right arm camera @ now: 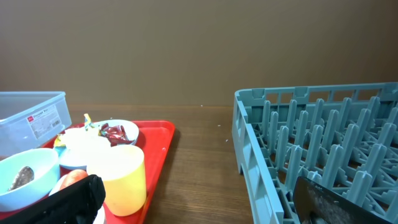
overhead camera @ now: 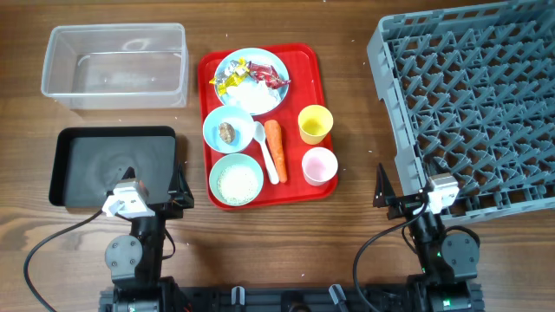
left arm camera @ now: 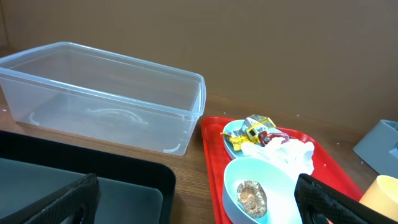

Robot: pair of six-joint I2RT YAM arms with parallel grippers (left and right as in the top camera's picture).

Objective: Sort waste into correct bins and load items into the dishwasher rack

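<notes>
On the red tray [overhead camera: 308, 61] lie a pale blue plate [overhead camera: 277, 97] with yellow and red wrappers [overhead camera: 238, 73] and white tissue [overhead camera: 256, 97], a bowl [overhead camera: 217, 121] holding a brown lump [overhead camera: 227, 132], a bowl of rice [overhead camera: 236, 180], a white spoon [overhead camera: 264, 149], a carrot [overhead camera: 276, 147], a yellow cup [overhead camera: 315, 124] and a pink cup [overhead camera: 319, 165]. The clear tub [overhead camera: 117, 65] and black tray [overhead camera: 113, 165] are at left, the grey rack [overhead camera: 473, 104] at right. My left gripper [overhead camera: 152, 192] and right gripper [overhead camera: 401, 195] are open and empty at the front edge.
The left wrist view shows the clear tub [left arm camera: 106, 99], the black tray [left arm camera: 93, 180], the lump bowl [left arm camera: 261, 186] and the wrappers [left arm camera: 256, 127]. The right wrist view shows the yellow cup [right arm camera: 118, 177] and the rack wall [right arm camera: 261, 162], with bare table between them.
</notes>
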